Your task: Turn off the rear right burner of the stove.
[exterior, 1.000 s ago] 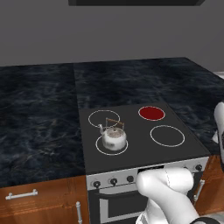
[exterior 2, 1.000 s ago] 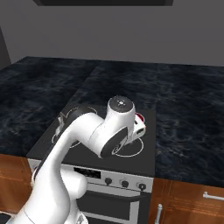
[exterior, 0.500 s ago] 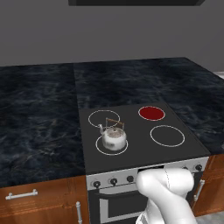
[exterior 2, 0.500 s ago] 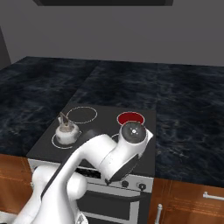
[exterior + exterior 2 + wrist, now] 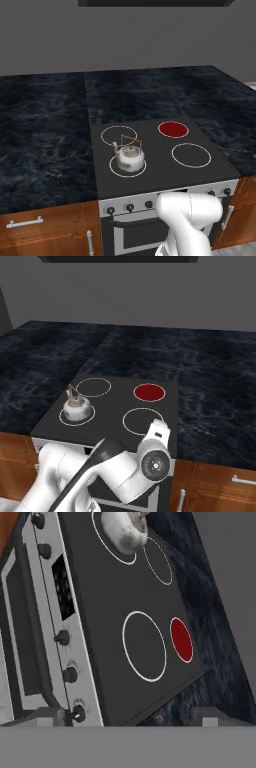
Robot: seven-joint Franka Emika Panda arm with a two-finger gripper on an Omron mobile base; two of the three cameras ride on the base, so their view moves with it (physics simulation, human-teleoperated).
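1. While the rear right burner [image 5: 173, 129] glows as a bright red disc, it sits at the back right of the stove [image 5: 150, 170], just behind a larger white-ringed zone [image 5: 191, 155].
2. On the front left zone stands a small silver kettle [image 5: 130, 158] (handle upright), with an empty ring behind it.
3. Along the silver front panel [image 5: 50, 607] runs a row of dark knobs [image 5: 62, 637], above the oven door.
4. Dark marbled counter [image 5: 45, 125] flanks the stove, over brown cabinets [image 5: 45, 230].
5. The gripper [image 5: 127, 714] hangs off the stove's front right corner, its jaws spread wide and holding nothing.
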